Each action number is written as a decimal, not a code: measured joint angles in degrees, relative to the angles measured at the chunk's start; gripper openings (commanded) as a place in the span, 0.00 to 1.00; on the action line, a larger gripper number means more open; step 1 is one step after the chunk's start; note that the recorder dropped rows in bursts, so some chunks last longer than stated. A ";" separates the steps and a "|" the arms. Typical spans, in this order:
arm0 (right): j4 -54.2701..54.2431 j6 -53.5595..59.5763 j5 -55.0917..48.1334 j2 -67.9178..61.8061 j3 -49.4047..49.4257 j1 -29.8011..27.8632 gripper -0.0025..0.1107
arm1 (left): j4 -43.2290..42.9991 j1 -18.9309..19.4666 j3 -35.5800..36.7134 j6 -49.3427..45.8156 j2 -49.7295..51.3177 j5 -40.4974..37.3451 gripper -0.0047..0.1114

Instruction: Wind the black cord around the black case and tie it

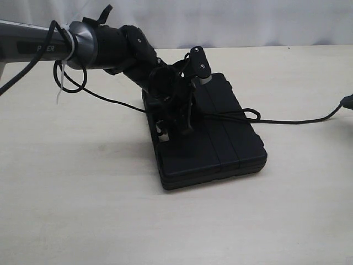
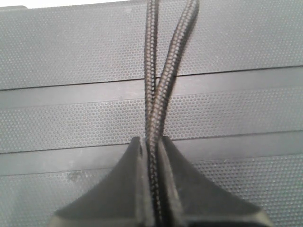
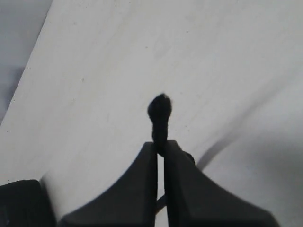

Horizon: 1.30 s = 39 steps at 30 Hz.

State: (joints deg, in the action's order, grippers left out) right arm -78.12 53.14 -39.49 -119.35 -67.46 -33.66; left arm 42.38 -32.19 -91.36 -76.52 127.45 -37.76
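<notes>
The black case (image 1: pixel 220 141) lies flat on the table, its ribbed lid (image 2: pixel 71 109) filling the left wrist view. The black cord (image 1: pixel 237 115) crosses the lid and runs off to the right edge of the exterior view. My left gripper (image 1: pixel 175 130) stands over the case's left part, shut on two strands of the black cord (image 2: pixel 158 90). My right gripper (image 3: pixel 160 147) is above bare table, shut on the cord's knotted end (image 3: pixel 160 109); only its tip (image 1: pixel 347 101) shows at the exterior view's right edge.
The light table (image 1: pixel 83 210) spreads all round the case. A glossy arm cable (image 1: pixel 71 83) with white zip ties loops down beside the left arm, behind the case's left side. A white backdrop stands at the far edge.
</notes>
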 measured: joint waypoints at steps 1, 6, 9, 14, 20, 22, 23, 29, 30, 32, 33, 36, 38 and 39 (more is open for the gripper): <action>-0.24 1.11 -0.14 0.00 0.00 0.45 0.06 | 0.00 0.00 0.00 0.00 0.00 0.00 0.04; -0.69 9.30 -0.26 0.00 0.00 6.57 0.06 | 0.00 0.00 0.00 2.20 0.14 2.40 0.04; 2.84 12.63 -0.50 1.29 -0.87 11.23 0.06 | 0.10 0.00 0.00 6.16 0.36 4.53 0.04; 10.75 16.86 -1.48 4.49 -2.14 17.63 0.06 | 3.33 0.00 0.00 8.68 0.69 6.04 0.04; 15.87 7.73 1.51 5.39 -2.28 21.77 0.08 | 7.02 0.00 0.35 8.81 0.71 6.43 0.04; 29.95 -10.19 7.29 6.57 -2.35 19.29 0.24 | 6.90 0.00 0.35 8.81 0.71 6.43 0.04; 33.41 -14.83 8.14 6.85 -2.35 18.52 0.32 | 6.90 0.00 0.35 8.81 0.71 6.43 0.04; 42.26 -28.43 7.94 7.19 -2.35 16.49 0.50 | 6.90 0.00 0.35 8.81 0.71 6.43 0.04; 42.46 -28.96 7.96 7.33 -2.35 16.49 0.50 | 6.90 0.00 0.35 8.81 0.71 6.43 0.04; 44.84 -31.84 8.06 7.77 -2.35 16.11 0.50 | 6.77 0.00 0.35 8.81 0.71 6.43 0.04; 46.42 -33.54 8.28 7.88 -2.35 15.81 0.50 | 6.77 0.00 0.35 8.81 0.71 6.43 0.04; 53.81 -41.59 10.97 8.15 -0.65 12.29 0.50 | 6.77 0.00 0.35 8.81 0.71 6.43 0.04; 54.31 -43.15 13.56 8.02 1.18 10.01 0.50 | 6.77 0.00 0.35 8.81 0.71 6.43 0.04; 54.08 -43.15 14.89 8.02 2.17 9.19 0.50 | 6.77 0.00 0.35 8.81 0.71 6.43 0.04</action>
State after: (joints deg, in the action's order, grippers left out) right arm -24.04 9.99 -24.61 -111.33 -65.29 -24.47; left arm 49.14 -32.19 -91.02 -67.71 128.17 -31.34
